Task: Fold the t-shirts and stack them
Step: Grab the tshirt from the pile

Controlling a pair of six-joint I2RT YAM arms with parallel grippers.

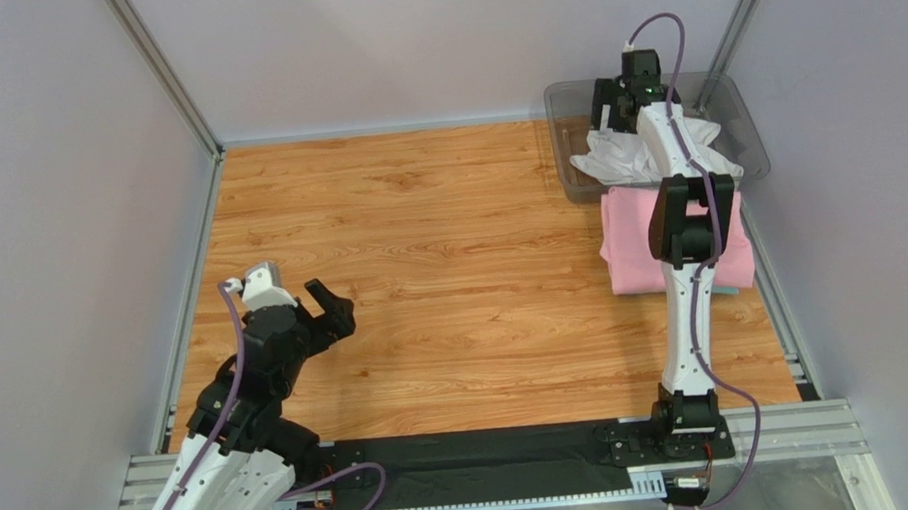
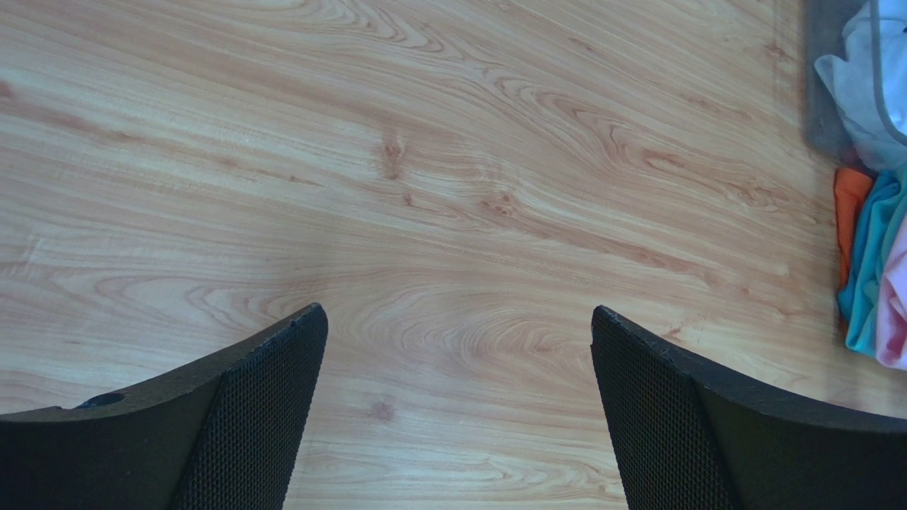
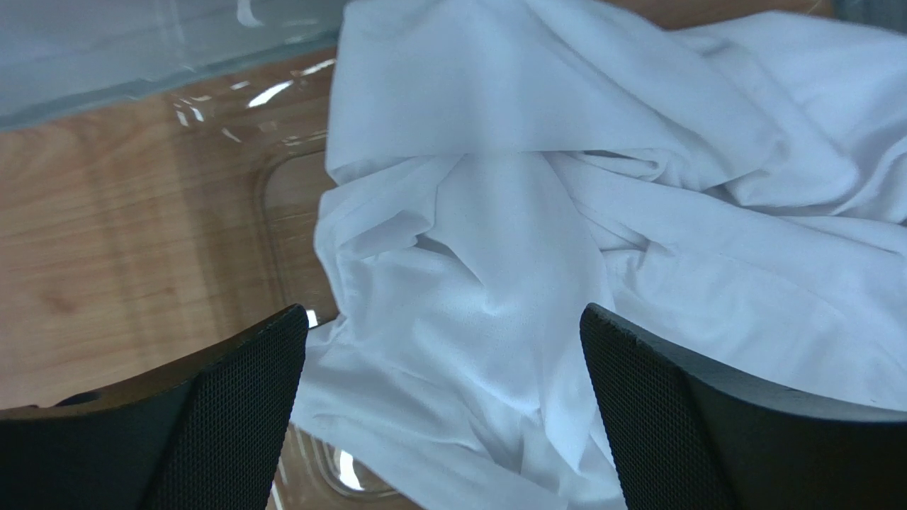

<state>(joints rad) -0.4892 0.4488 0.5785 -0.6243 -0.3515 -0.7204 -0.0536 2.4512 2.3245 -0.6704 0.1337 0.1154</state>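
A crumpled white t-shirt point(image 1: 622, 154) lies in a clear plastic bin point(image 1: 570, 106) at the back right; it fills the right wrist view point(image 3: 554, 234). A folded pink t-shirt point(image 1: 636, 244) lies on the table just in front of the bin, with a teal edge point(image 1: 728, 290) showing under it. In the left wrist view the stack's edge shows teal point(image 2: 873, 255), orange point(image 2: 848, 207) and pink. My right gripper point(image 3: 442, 351) hangs open right above the white t-shirt, holding nothing. My left gripper point(image 1: 325, 315) is open and empty over bare wood at the near left point(image 2: 458, 351).
The wooden table point(image 1: 421, 246) is bounded by grey walls on the left, back and right. The bin's rim point(image 3: 160, 96) stands close to the right gripper. The right arm point(image 1: 687, 258) reaches over the pink stack. A black strip runs along the near edge.
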